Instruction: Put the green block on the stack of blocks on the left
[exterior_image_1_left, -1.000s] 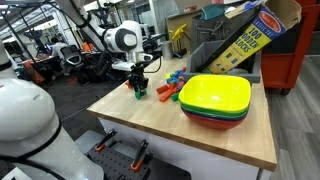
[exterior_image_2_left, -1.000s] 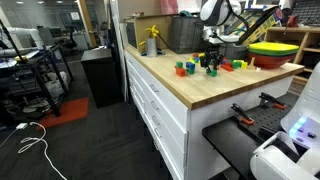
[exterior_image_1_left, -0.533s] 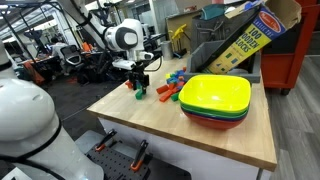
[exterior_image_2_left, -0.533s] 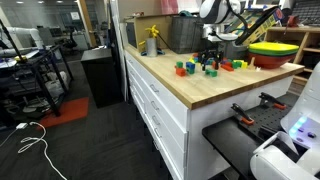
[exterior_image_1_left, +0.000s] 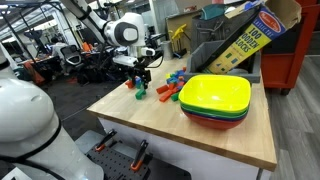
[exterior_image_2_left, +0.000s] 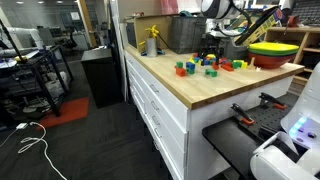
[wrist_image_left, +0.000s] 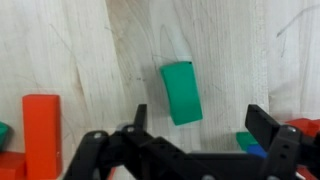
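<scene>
Where green block (wrist_image_left: 180, 92) lies, worktop (wrist_image_left: 90, 50) is pale grained wood.

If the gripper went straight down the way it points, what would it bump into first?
Most likely the green block, lying on the wooden table right under the open gripper. Depth is hard to tell.

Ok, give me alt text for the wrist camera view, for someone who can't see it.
A small green rectangular block lies on a pale wooden tabletop, just released, in the gap between two open black fingers that enter from the bottom edge. A red rectangular block sits at the lower left.
</scene>
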